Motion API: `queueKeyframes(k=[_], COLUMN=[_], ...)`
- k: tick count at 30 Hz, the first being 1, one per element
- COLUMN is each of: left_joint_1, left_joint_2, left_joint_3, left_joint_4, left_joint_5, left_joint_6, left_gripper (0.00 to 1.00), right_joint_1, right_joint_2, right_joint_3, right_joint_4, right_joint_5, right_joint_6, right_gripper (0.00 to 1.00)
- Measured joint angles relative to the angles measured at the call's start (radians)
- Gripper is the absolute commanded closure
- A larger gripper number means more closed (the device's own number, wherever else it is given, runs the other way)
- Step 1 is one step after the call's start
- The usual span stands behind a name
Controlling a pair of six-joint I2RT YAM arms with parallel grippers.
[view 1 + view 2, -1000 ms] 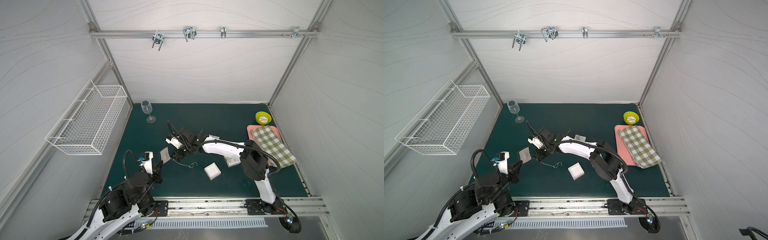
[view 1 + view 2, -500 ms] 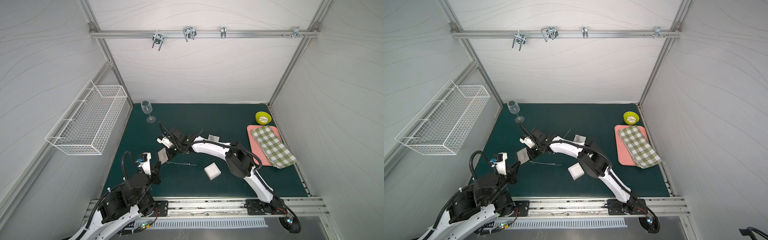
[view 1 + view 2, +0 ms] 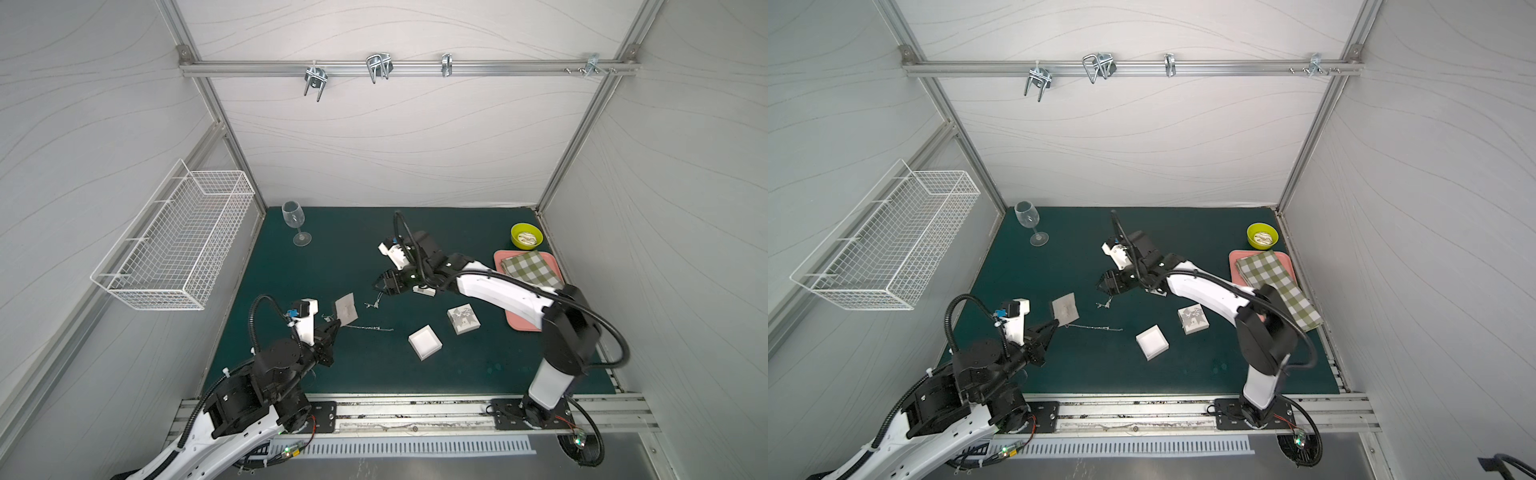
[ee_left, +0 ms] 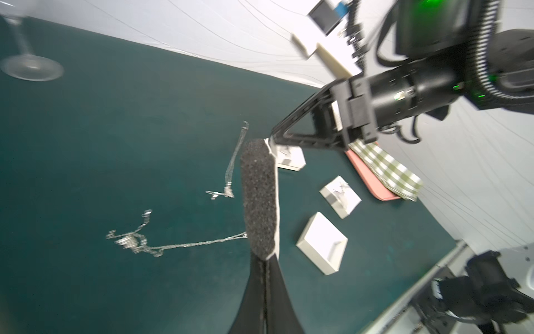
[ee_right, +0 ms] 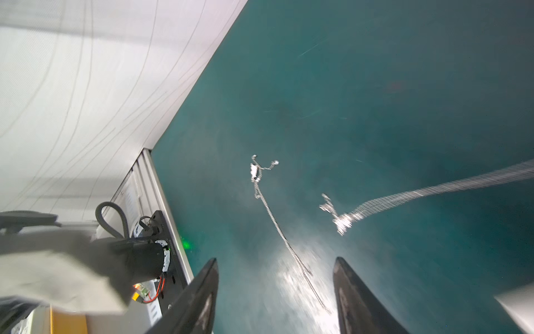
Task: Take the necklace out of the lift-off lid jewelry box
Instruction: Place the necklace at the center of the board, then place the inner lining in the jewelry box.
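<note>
My left gripper [image 3: 336, 326] [image 4: 264, 257] is shut on the edge of a grey foam pad [image 3: 346, 309] [image 4: 258, 196], held above the green mat. The silver necklace [image 3: 370, 328] [image 4: 187, 245] lies stretched on the mat beside the pad, and one strand runs out from behind the pad. A second strand end [image 3: 372, 304] lies just under my right gripper [image 3: 380, 289] [image 5: 276, 260], which is open with only the mat and chain [image 5: 268, 208] showing between its fingers. The white jewelry box [image 3: 424, 341] stands open at front centre. Its patterned lid [image 3: 462, 318] lies beside it.
A wine glass [image 3: 296, 224] stands at the back left and a wire basket [image 3: 178, 245] hangs on the left wall. At the right are a green bowl [image 3: 526, 236] and a pink tray [image 3: 521, 324] with a checked cloth [image 3: 530, 268]. A small white item [image 3: 424, 291] lies under the right arm.
My right gripper has opened, let go of the necklace and drawn back to the right, away from the pad. The chain now lies on the mat. The left gripper has moved the pad a little to the right.
</note>
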Motion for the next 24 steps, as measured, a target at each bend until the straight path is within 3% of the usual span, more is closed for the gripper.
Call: queueKeyframes(k=[9,14,18,24], left_joint_1=[0.022,0.098,0.125,0.129], left_joint_2=[0.282,0.394,0.446,0.482], left_joint_3=[-0.055,-0.092,-0.109,-0.13], left_joint_4=[0.383,0.671,0.861,1.105], left_joint_5=[0.256,0.461,0.588,0.715], left_joint_6=[-0.047,-0.136,-0.2,-0.294], left_gripper=[1.0,1.0,1.0,1.0], right_joint_1=[-0.124,-0.199,-0.275,-0.308], right_joint_2=[-0.607,-0.855,-0.886,-0.803], right_joint_3=[-0.351,-0.425,-0.468,-0.518], right_joint_4=[-0.034,-0.042,-0.019,0.08], right_joint_5=[-0.019,-0.165,-0.327,-0.528], right_joint_6=[0.067,0.124,0.193,0.314], right_gripper=[0.22,0.12,0.08,0.06])
